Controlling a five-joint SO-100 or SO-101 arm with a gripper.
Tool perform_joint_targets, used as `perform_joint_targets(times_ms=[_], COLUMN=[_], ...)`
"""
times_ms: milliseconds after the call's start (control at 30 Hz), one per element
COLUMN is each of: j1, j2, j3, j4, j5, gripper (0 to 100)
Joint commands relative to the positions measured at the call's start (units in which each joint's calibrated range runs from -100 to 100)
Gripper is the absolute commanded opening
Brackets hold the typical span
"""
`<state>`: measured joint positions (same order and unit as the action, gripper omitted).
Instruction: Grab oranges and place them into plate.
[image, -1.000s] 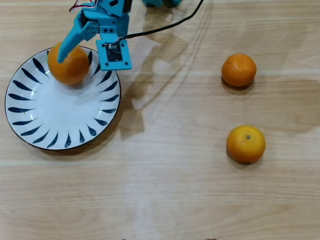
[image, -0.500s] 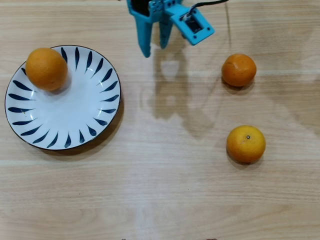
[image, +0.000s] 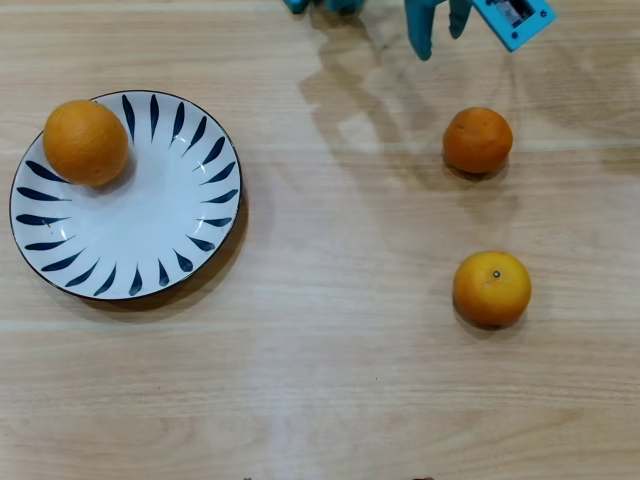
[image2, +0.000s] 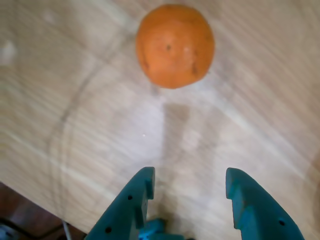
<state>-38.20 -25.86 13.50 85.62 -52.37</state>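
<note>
Tabletop of pale wood planks (image: 330, 380) fills the overhead view, grain running left to right. The round white plate with navy leaf strokes (image: 150, 255) lies at left, one glossy orange (image: 85, 142) on its upper-left rim. Two more oranges (image: 478, 140) (image: 491, 288) sit apart at right, bare wood between. The teal two-finger gripper (image2: 189, 186) hovers spread wide, holding nothing, near the top edge.
</note>
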Motion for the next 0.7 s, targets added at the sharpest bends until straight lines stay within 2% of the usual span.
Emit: perform_joint_targets(times_ms=[0, 167, 267, 500, 567, 667], j1=[-4.5, -5.3, -5.4, -6.4, -7.2, -8.5], j2=[-0.9, 1.7, 4.0, 9.6, 11.7, 15.5], j3=[-2.4, -3.0, -3.0, -3.0, -3.0, -4.0], j4=[-0.5, -4.4, -9.0, -16.3, -17.5, -17.8], j5=[-3.6, -4.4, -4.4, -5.6, -8.0, -10.9], gripper=[17, 20, 31, 64, 69, 69])
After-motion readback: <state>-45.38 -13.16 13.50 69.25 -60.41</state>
